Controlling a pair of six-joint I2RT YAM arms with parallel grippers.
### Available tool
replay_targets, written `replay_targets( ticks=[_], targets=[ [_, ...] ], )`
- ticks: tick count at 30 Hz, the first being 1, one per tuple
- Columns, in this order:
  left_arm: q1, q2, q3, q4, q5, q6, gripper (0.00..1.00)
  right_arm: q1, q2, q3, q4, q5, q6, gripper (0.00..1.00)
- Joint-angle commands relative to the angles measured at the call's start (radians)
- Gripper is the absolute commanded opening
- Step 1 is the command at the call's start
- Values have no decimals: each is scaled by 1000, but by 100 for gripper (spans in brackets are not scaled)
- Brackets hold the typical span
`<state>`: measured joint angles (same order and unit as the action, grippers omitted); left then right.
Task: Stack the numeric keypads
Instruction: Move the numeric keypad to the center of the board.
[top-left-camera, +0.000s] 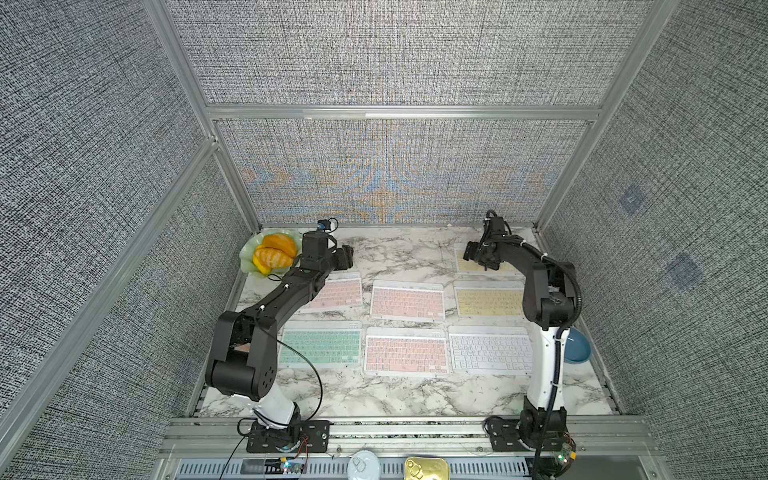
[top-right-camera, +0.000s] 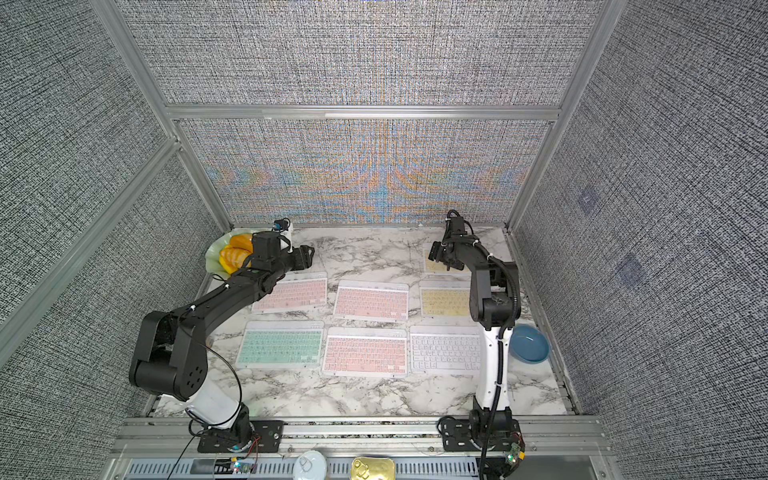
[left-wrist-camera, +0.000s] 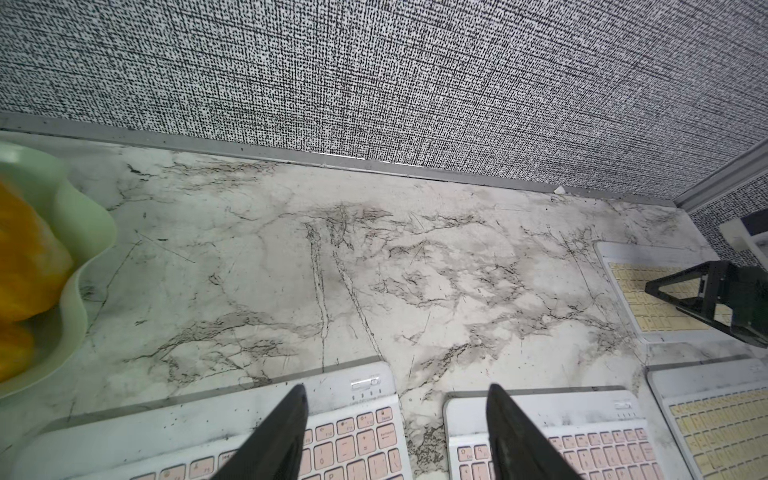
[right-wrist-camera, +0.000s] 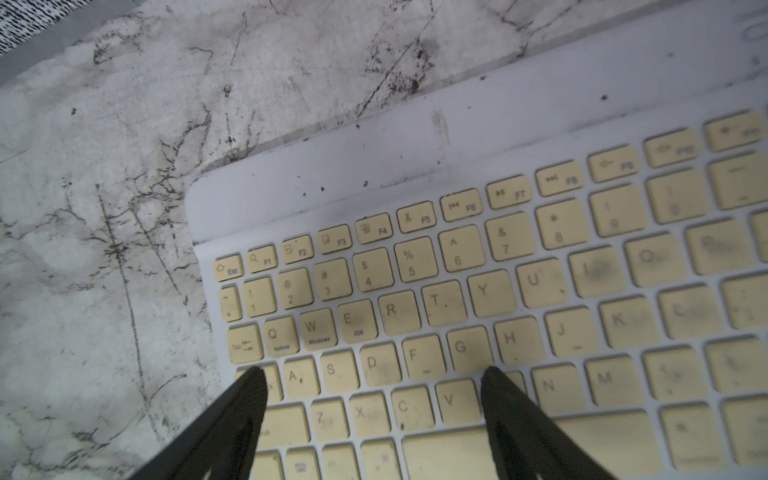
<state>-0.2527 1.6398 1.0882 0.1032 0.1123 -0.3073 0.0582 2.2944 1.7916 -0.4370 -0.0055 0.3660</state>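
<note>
The right pincer (right-wrist-camera: 372, 376) hangs spread and empty over the left half of the far-right yellow keypad (right-wrist-camera: 519, 266). The left pincer (left-wrist-camera: 395, 390), also spread, hovers by the far edge of the far-left pink keypad (left-wrist-camera: 357, 436).

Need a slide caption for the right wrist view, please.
Open right pincer over a pale-yellow-keyed, white-framed rectangular keypad lying flat on the marble-patterned tabletop.
</note>
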Motion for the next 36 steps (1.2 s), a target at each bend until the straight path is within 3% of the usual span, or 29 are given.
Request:
replay_targets(
  ticks=[1,36],
  targets=[
    [0,2,5,7,5,3,69,16,6,-5,-26,-21,24,84],
    [-45,61,46,-8,34,22,68,222,49,-7,-9,-25,16,82]
  ],
)
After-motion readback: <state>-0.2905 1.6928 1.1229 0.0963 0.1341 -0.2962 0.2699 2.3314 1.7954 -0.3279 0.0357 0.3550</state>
